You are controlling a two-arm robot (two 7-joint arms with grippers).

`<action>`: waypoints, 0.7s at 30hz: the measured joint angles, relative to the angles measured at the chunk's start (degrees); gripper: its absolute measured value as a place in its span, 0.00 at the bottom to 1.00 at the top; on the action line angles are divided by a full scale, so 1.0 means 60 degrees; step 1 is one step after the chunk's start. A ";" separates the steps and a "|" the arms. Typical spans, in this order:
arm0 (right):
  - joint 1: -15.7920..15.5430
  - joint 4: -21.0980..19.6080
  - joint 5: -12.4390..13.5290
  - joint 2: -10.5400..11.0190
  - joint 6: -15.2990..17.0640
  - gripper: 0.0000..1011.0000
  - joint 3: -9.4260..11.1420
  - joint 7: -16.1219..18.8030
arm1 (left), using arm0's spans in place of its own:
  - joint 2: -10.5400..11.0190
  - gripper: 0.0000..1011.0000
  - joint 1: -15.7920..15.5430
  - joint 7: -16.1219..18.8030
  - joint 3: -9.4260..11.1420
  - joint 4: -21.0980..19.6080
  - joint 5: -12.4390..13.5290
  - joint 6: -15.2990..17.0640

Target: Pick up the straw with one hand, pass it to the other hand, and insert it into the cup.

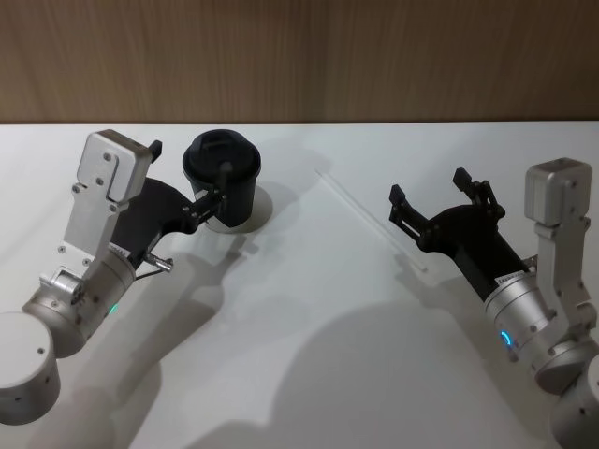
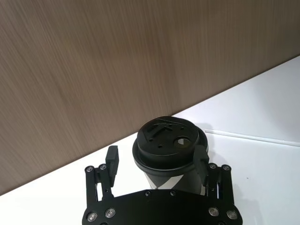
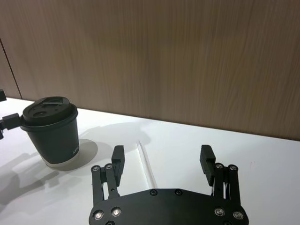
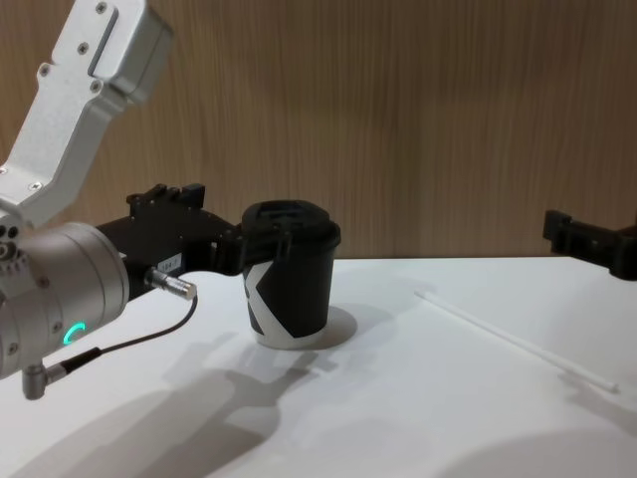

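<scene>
The black lidded cup [image 1: 225,166] stands on the white table at the back left, its white mark facing the chest view [image 4: 261,299]. My left gripper [image 1: 190,170] is open with the cup [image 2: 168,140] between its fingers; one finger [image 2: 200,158] lies against the lid's rim, the other [image 2: 111,160] stands apart from it. The thin white straw [image 1: 374,221] lies flat on the table, slanting from the middle back toward the right. My right gripper [image 1: 429,187] hovers open just right of the straw [image 3: 146,163], holding nothing.
A brown wooden wall [image 1: 299,56] closes off the table's far edge. A thin dark cable [image 4: 129,344] with a metal plug hangs under the left wrist. Bare white tabletop [image 1: 309,355] lies in front of both arms.
</scene>
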 joint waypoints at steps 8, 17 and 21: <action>0.0000 0.0000 0.0000 0.0000 0.0000 0.99 0.0000 0.0000 | 0.0000 0.99 0.0000 0.0000 0.0000 0.0000 0.0000 0.0000; 0.0000 0.0000 0.0000 0.0000 0.0000 0.99 0.0000 0.0000 | 0.0000 0.99 0.0000 0.0000 0.0000 0.0000 0.0000 0.0000; 0.0000 0.0000 0.0000 0.0000 0.0000 0.99 0.0000 0.0000 | 0.0000 0.99 0.0000 0.0000 0.0000 0.0000 0.0000 0.0000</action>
